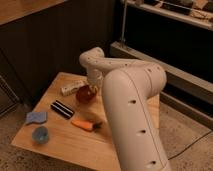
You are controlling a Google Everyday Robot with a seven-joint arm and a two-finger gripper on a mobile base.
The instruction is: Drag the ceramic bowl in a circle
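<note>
Mostly the gripper (93,83) is hidden by the arm (131,100) above the ceramic bowl (85,95), its state impossible to tell

— What does its arm (131,85) look like?
— Glossy cream-white, thick, rounded segments, with small dark holes (141,132) along one side.
— And the gripper (93,83)?
— At the arm's far end, beneath the rounded wrist (93,58).
</note>
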